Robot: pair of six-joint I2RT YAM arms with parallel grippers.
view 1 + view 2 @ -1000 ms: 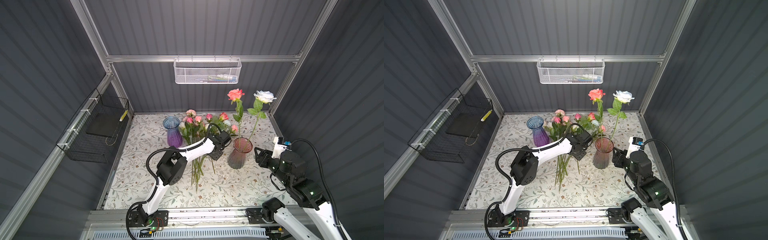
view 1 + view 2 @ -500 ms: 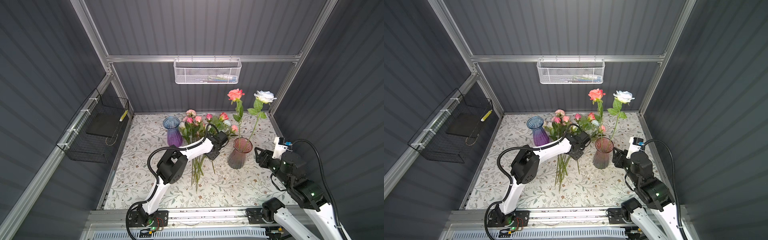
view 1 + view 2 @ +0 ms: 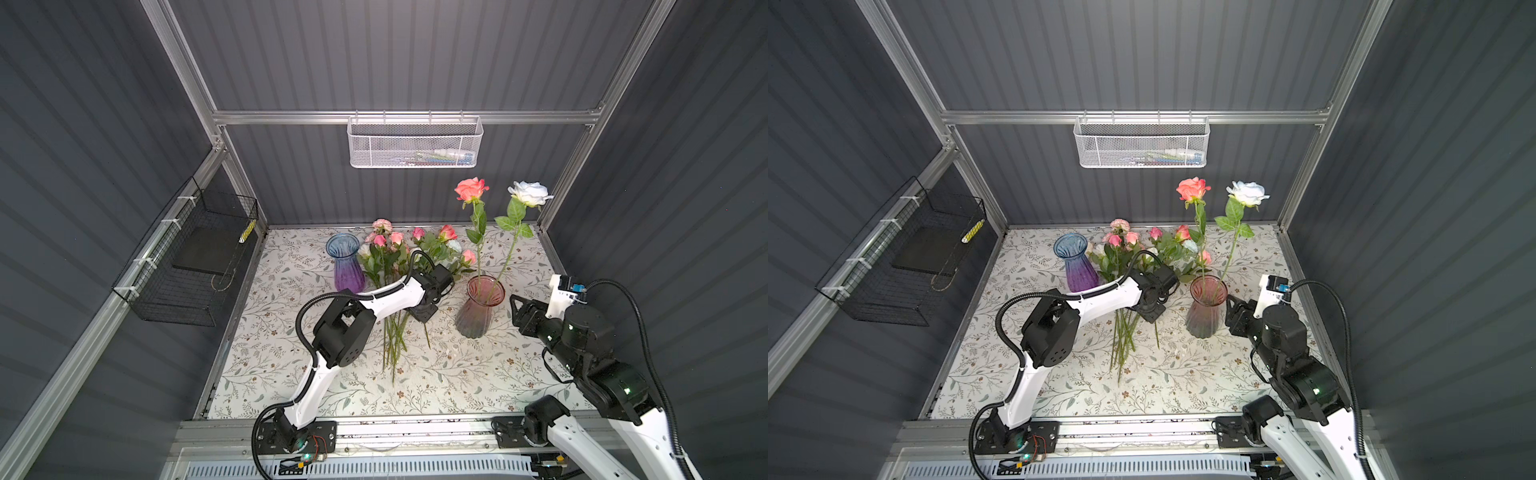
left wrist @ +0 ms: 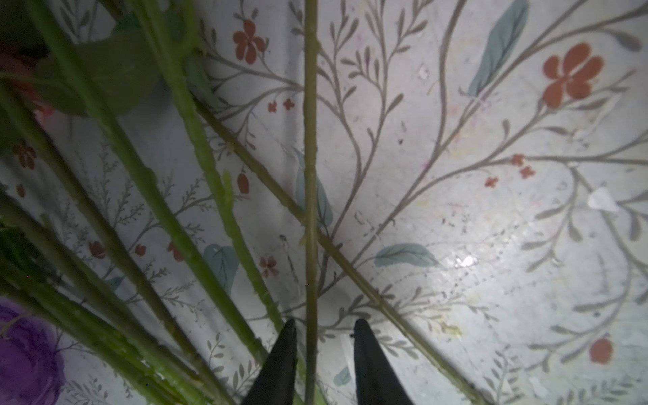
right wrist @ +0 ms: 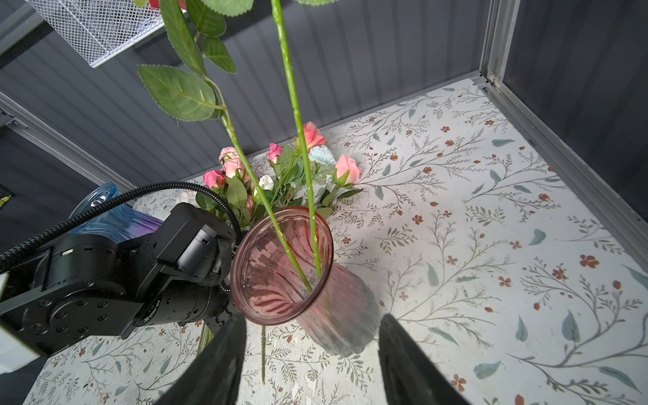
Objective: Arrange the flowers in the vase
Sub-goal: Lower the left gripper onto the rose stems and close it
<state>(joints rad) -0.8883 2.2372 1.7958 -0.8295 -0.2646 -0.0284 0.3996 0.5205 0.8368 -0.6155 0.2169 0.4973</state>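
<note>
Frame centre-right: pink ribbed glass vase [image 3: 478, 318] holding two roses [image 3: 471, 190]; loose green-stemmed flowers [image 3: 390, 257] lie left of it, blue-purple glass vase [image 3: 347, 270] farther left.

We see the white-shelled, black-jointed left arm [image 3: 390, 301] and its matching right arm [image 3: 586, 332], each carrying a black ribbed cable [image 5: 168, 183], both ending in tapered black claw fingers [image 4: 280, 368].

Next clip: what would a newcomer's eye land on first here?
Two tall blooms, a coral rose and a white rose, stand in the pink vase on the right. In the middle, the other flowers lie heaped beside an empty blue-purple vase. The left gripper is low over their stems, its fingers astride one stem.
</note>
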